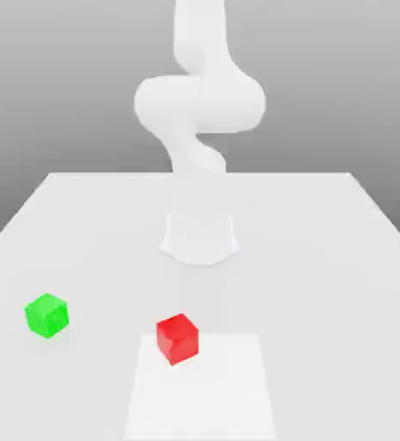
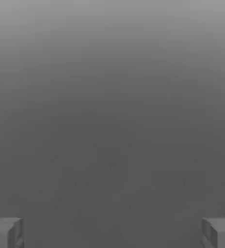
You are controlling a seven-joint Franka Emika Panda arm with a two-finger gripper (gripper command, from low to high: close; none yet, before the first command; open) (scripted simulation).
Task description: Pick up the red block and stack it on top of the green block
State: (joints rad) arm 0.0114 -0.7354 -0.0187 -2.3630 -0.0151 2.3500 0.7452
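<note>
Red block [image 1: 178, 338], green block [image 1: 46, 315], white table [image 1: 324, 258]

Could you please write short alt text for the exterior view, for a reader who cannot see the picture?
A red block and a green block sit apart on a pale table, the green one nearer the exterior view's left. Behind them a white robot arm rises from its round base against a grey backdrop.

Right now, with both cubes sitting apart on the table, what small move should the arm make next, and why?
Probably bring the claw down over the red cube. Its fingers are spread wide with nothing between them, and the red cube rests untouched on the table, apart from the green cube at the exterior view's left.
</note>
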